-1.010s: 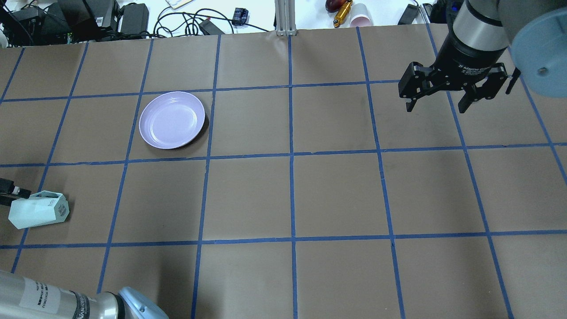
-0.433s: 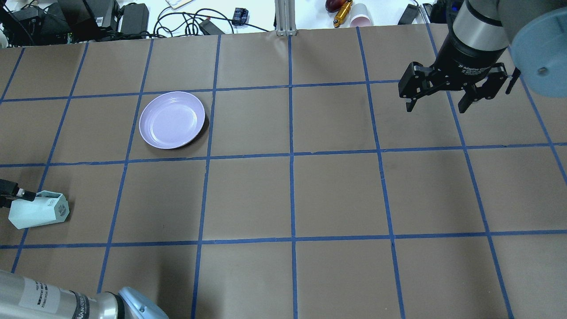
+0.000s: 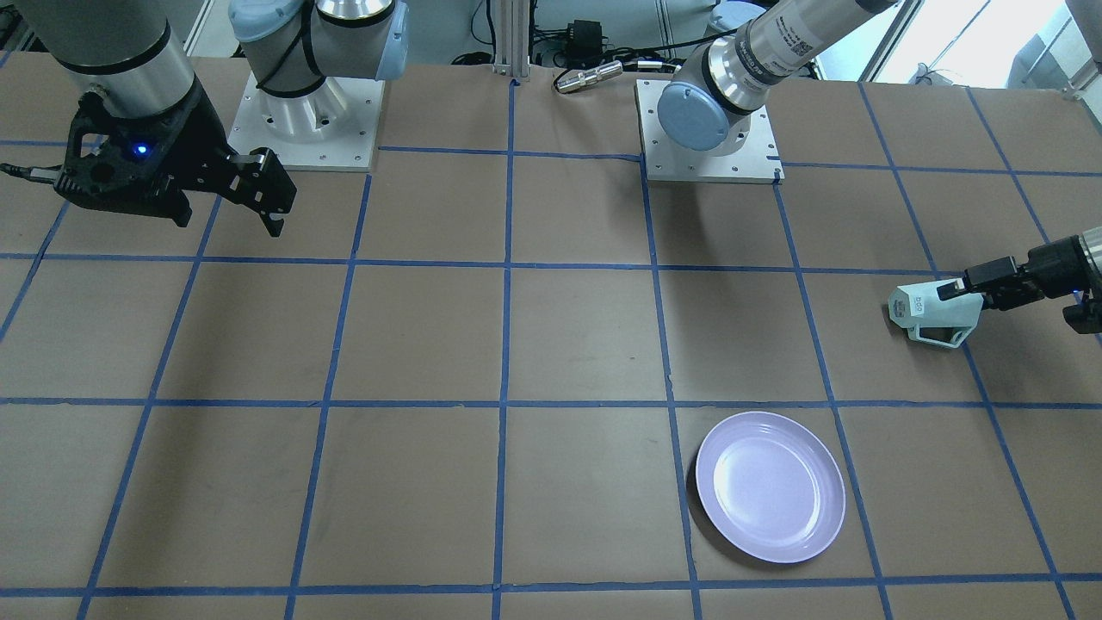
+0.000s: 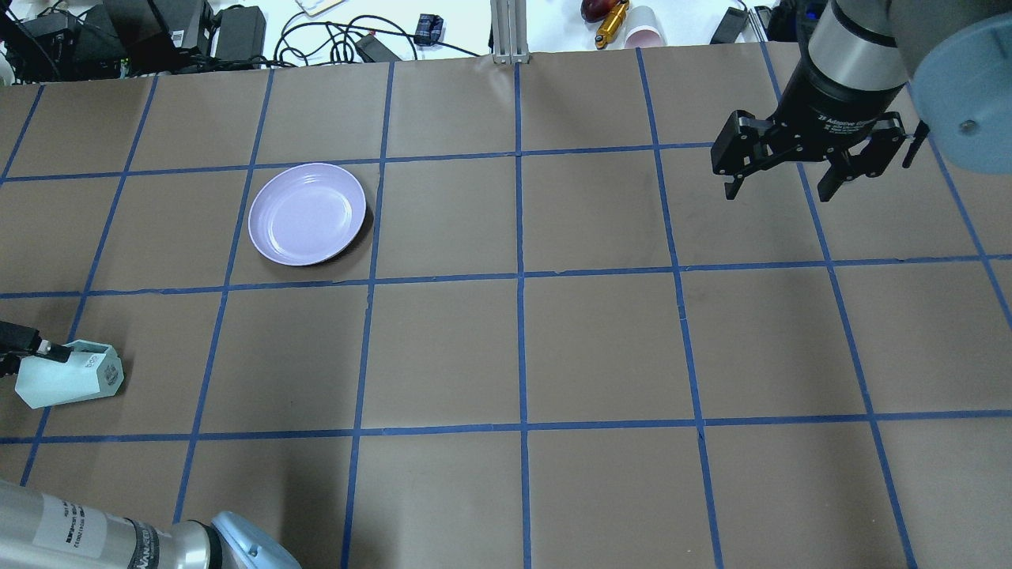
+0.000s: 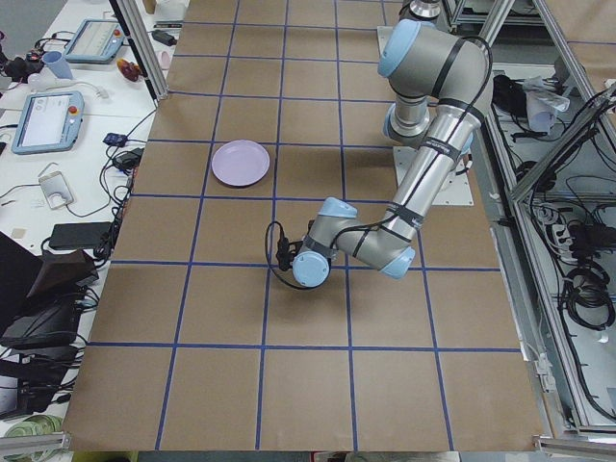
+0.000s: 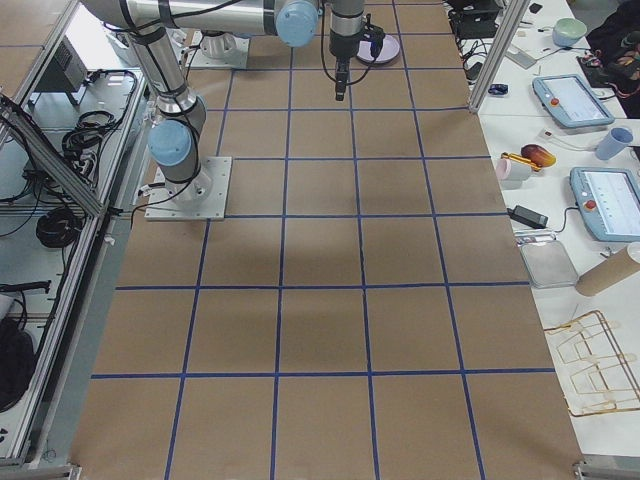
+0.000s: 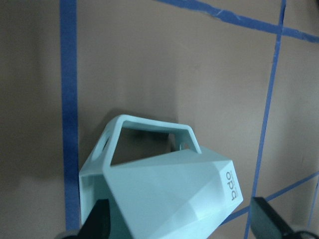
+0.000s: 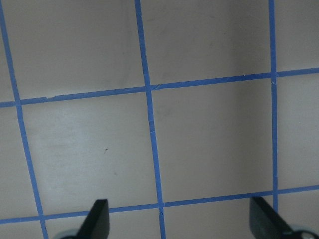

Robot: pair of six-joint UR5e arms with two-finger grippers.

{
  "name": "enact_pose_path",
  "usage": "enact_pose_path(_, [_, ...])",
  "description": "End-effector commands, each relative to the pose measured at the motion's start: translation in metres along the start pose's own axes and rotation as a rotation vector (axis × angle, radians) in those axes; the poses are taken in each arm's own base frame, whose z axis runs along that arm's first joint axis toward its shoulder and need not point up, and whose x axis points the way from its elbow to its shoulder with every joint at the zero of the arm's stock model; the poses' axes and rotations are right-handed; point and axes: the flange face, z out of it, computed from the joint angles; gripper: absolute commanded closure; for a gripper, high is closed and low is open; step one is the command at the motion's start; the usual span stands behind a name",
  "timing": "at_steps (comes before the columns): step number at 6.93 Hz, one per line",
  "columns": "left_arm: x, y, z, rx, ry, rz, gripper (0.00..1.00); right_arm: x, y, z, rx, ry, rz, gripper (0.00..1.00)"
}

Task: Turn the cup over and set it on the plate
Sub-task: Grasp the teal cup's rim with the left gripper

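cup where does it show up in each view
Front-facing: cup near the right edge, mid-height.
Overhead: left edge, below the middle.
Exterior left: not visible, probably hidden behind the near arm.
Exterior right: not in it.
Left wrist: bottom centre, filling about a quarter of the view.
Right wrist: not in it.
Shared landmark: the plate.

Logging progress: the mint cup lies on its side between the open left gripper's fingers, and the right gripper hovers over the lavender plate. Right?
Not quite. The right gripper hovers over bare table, far across from the plate, as the overhead exterior view shows. The rest holds.
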Motion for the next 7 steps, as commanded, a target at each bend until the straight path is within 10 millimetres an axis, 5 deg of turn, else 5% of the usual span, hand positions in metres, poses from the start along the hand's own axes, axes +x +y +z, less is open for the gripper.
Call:
enact_pose_path(1, [0.003, 0.001, 0.006, 0.015, 0.026, -0.011, 0.71, 0.0, 0.0, 0.001, -0.002, 0.0, 0.0, 0.0])
enact_pose_path(2, [0.007, 0.0, 0.002, 0.022, 0.022, -0.008, 1.0, 0.0, 0.0, 0.0, 0.0, 0.0, 0.0, 0.0])
enact_pose_path(5, [0.029, -0.003, -0.02, 0.048, -0.025, -0.077, 1.0, 0.0, 0.0, 0.0, 0.0, 0.0, 0.0, 0.0])
enact_pose_path(7, [0.065, -0.022, -0.053, 0.063, -0.091, -0.137, 1.0, 0.0, 0.0, 0.0, 0.0, -0.002, 0.0, 0.0])
